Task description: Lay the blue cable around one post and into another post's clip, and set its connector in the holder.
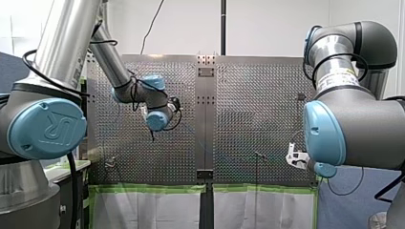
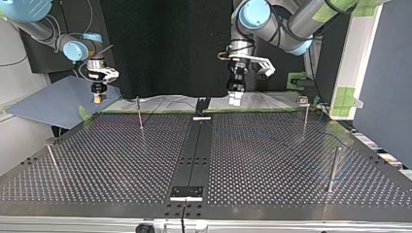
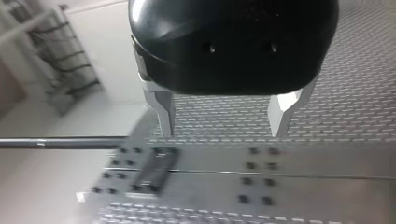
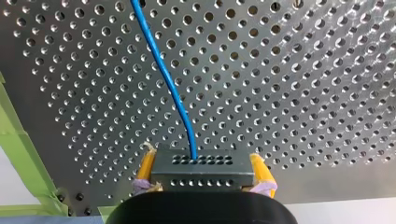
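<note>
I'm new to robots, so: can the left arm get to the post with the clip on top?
Probably yes: my left gripper hangs open and empty, with nothing between it and that post.

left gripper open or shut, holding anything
Open and empty: in the left wrist view the left gripper has its fingers apart, with only the perforated board showing between them.

left gripper (image 3: pixel 223 133): jaws apart, seemingly empty | right gripper (image 4: pixel 203 169): clamped on connector (image 4: pixel 201 176) | both point forward
</note>
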Tool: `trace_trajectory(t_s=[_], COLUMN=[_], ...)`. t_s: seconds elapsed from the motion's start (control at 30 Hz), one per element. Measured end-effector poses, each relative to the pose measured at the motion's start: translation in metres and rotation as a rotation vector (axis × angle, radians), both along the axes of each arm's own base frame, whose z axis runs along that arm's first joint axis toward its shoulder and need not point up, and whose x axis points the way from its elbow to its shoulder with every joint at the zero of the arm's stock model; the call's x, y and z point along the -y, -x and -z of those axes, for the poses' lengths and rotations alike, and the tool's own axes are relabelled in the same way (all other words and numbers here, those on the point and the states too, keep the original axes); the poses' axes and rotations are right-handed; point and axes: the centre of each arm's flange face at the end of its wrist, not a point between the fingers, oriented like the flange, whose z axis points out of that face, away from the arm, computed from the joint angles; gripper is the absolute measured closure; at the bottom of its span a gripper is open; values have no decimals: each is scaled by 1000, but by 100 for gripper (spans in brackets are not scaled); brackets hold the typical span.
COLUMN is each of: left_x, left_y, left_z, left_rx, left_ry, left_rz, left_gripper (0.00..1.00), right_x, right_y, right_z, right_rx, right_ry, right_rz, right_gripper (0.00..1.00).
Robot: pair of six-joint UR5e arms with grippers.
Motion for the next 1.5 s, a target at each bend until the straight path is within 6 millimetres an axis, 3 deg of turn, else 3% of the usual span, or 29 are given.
trace_trajectory(t_s=[0.47,1.03,1.5], left_x=[-12,-28,-58], left_y=[39,91,145], left_z=[73,99,125], left_rx=[-140,-159,-263], left_ry=[-84,-54,-107], left_rz=[48,112,106], left_gripper=[0,0,0], right_x=[-1,-1,1], right_y=[-4,-4,-1], right_z=[0,0,-2], right_rx=[-1,0,0], right_ry=[0,4,10], right_rz=[-6,-7,-1], right_gripper=[100,100,100])
